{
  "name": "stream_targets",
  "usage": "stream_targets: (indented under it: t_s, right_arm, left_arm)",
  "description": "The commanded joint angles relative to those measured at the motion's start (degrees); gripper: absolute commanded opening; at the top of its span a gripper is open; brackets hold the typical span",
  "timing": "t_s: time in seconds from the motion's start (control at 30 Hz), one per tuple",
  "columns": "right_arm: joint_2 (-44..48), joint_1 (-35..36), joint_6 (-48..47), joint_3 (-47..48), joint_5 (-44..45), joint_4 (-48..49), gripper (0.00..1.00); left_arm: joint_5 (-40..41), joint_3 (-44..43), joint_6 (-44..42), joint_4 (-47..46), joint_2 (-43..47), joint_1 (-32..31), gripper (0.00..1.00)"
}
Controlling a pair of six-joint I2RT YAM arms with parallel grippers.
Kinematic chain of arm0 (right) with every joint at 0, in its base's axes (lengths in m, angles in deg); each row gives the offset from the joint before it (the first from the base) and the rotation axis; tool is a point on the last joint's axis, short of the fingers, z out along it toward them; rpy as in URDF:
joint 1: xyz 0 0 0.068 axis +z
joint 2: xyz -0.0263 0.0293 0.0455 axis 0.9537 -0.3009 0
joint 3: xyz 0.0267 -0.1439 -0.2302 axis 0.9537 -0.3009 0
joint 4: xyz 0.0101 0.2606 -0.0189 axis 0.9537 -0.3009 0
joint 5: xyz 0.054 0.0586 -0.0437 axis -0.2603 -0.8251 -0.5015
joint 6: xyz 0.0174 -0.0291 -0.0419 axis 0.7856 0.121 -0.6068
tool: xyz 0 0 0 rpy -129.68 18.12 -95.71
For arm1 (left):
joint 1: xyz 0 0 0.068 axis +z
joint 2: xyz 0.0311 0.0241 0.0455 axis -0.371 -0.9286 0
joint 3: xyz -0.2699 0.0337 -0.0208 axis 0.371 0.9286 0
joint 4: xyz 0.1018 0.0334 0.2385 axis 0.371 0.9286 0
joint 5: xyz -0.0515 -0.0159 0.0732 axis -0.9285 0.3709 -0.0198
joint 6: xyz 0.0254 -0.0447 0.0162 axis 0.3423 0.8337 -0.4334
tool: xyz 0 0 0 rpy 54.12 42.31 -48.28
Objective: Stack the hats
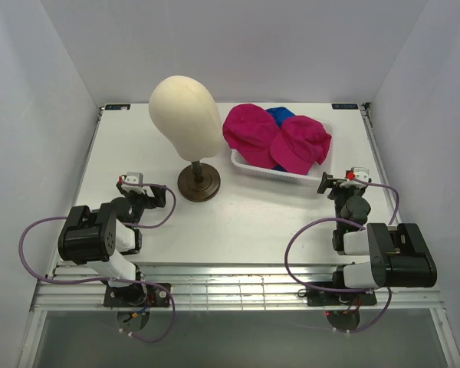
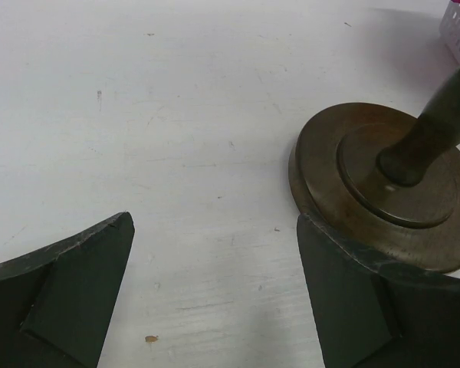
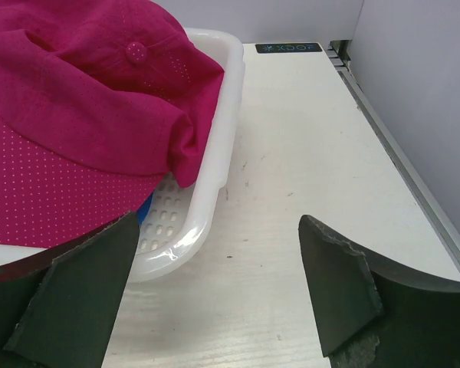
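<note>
Two magenta-pink caps [image 1: 249, 132] [image 1: 301, 142] lie in the white perforated basket [image 1: 254, 168] at the back right, with blue cap fabric [image 1: 280, 115] showing between and under them. The right wrist view shows one pink cap [image 3: 77, 123] lying inside the basket rim [image 3: 215, 138], with a bit of blue [image 3: 144, 212] beneath. My left gripper [image 1: 133, 186] is open and empty near the front left, beside the stand. My right gripper [image 1: 343, 180] is open and empty just right of the basket's near corner.
A cream mannequin head [image 1: 185, 115] stands on a dark round stand [image 1: 198, 182] left of the basket; its base [image 2: 383, 184] fills the right of the left wrist view. White walls close in the table on three sides.
</note>
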Motion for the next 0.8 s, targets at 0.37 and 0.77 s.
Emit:
stream_targets:
  t_s: [0.37,0.77]
  right_arm:
    - [18.52,-0.46,6.37,11.91,5.89,-35.96,0.9]
    - [11.25,-0.38,12.79,49.09,-16.28,-80.07,0.78]
  left_arm:
    - [2.56,0.92,1.63,-4.7,1.67,-0.16,0.98]
    - [6.62,-29.96,3.78,48.17,3.8,5.47,0.75]
